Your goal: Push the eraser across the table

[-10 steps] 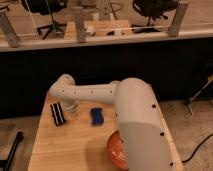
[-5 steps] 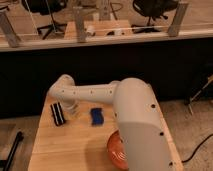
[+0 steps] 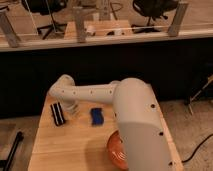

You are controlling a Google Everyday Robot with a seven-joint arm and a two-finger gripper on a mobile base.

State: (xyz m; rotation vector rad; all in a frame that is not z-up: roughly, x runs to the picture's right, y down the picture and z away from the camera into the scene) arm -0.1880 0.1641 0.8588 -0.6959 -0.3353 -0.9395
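The eraser (image 3: 58,113), a small black block with pale stripes, lies on the light wooden table (image 3: 70,142) near its far left edge. My white arm reaches from the right across the table, and the gripper (image 3: 71,107) hangs down just to the right of the eraser, close beside it. The gripper's end is partly hidden behind the arm's wrist.
A blue oblong block (image 3: 96,116) lies to the right of the gripper. An orange-red bowl (image 3: 116,150) sits at the near right, partly hidden by my arm. A dark wall and a glass railing stand behind the table.
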